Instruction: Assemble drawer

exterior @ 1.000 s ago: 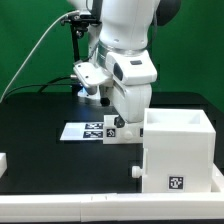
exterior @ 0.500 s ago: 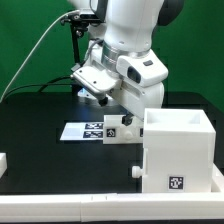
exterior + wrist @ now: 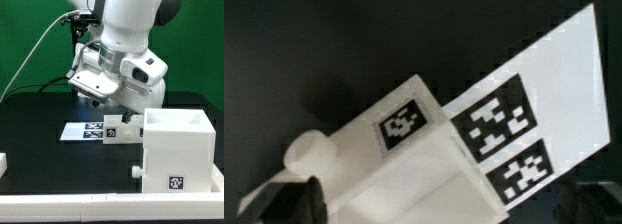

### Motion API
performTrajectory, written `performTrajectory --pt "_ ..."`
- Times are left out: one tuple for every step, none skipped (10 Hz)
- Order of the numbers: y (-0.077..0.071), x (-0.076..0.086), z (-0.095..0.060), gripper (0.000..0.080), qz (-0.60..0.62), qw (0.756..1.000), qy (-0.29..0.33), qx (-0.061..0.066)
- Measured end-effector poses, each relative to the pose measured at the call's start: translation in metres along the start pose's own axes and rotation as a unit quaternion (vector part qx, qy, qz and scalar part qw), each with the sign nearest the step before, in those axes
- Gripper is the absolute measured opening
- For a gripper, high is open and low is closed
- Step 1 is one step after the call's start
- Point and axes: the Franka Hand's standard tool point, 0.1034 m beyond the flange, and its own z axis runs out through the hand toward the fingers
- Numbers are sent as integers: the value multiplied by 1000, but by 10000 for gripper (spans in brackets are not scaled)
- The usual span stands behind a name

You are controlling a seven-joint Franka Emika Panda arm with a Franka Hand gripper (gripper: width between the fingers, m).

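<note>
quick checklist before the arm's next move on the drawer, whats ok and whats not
1. Gripper open or shut: open. Both dark fingers show, wide apart, in the wrist view.
2. Tagged white part in view beside the drawer box, on the exterior view's left: ok.
3. Round knob on that part visible to the wrist camera: ok.
4. Part lined up with the drawer box: cannot tell.
5. Marker board lying flat on the table: ok.
</note>
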Motion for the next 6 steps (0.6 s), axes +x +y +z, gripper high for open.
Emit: performTrajectory --pt "-4 5 3 649 -50 999 16 13" --pt "-2 10 3 649 -86 995 32 28" --pt "-1 12 1 649 -113 992 44 37" --pt "-2 14 -1 649 -135 989 52 42" --pt "-3 13 0 649 -157 985 55 41" --pt "-4 13 1 649 -155 985 55 41"
